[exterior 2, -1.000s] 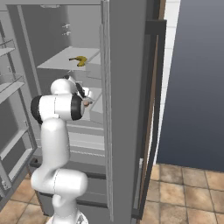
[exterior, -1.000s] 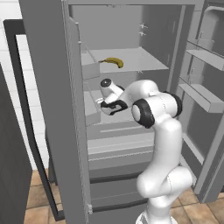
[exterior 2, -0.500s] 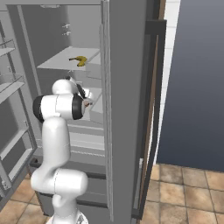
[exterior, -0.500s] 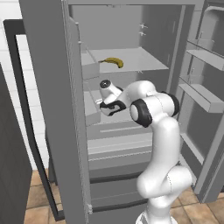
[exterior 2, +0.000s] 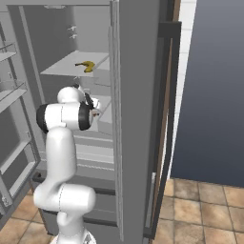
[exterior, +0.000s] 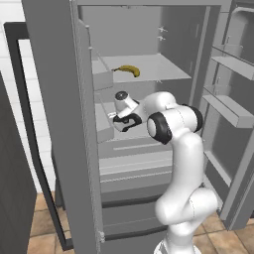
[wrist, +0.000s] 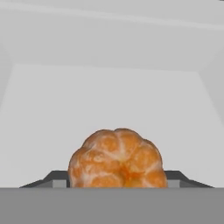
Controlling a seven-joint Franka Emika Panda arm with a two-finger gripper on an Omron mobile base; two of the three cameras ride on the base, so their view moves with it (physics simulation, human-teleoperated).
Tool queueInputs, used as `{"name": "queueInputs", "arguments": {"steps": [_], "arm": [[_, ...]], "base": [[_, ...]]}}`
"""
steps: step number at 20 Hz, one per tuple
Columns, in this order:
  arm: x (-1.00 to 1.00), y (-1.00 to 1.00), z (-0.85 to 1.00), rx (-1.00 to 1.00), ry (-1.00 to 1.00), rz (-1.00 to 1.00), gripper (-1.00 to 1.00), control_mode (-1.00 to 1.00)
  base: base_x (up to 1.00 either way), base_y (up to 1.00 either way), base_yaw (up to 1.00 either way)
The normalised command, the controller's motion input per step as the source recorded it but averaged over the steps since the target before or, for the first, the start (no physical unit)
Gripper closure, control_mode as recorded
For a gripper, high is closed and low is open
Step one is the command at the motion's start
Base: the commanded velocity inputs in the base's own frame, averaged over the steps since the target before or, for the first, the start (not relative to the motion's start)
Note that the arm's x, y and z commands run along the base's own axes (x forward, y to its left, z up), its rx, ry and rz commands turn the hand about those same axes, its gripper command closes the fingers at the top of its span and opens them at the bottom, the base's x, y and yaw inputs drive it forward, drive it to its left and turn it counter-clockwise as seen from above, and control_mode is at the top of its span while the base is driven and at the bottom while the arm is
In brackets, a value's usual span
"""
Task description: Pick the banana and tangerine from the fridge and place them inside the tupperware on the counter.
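You have the gripper (wrist: 118, 184) reaching into the fridge (exterior: 149, 49) with its fingers tight against both sides of the tangerine (wrist: 117, 158), clamped on it on the middle shelf.

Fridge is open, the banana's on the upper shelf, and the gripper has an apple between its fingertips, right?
Not an apple: the hand view shows the tangerine between the gripper fingertips. The fridge is open and the banana lies on the upper shelf.
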Motion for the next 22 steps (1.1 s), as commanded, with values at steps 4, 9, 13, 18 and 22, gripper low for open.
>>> {"name": "queueInputs", "arguments": {"steps": [4,9,13,18,22], "arm": [[0.0,0.0,-0.15,0.01,0.0,0.0,1.0,-1.0],[-0.26,-0.01,-0.09,0.02,-0.06,-0.13,1.0,-1.0],[-0.84,-0.04,0.0,0.12,-0.32,-0.02,1.0,-1.0],[-0.98,-0.15,0.04,0.25,-0.18,0.0,1.0,-1.0],[-0.91,-0.26,0.3,0.23,-0.02,0.0,1.0,-1.0]], "base": [[0.0,0.0,0.0],[0.0,0.0,0.0],[0.0,0.0,0.0],[0.0,0.0,0.0],[0.0,0.0,0.0]]}}
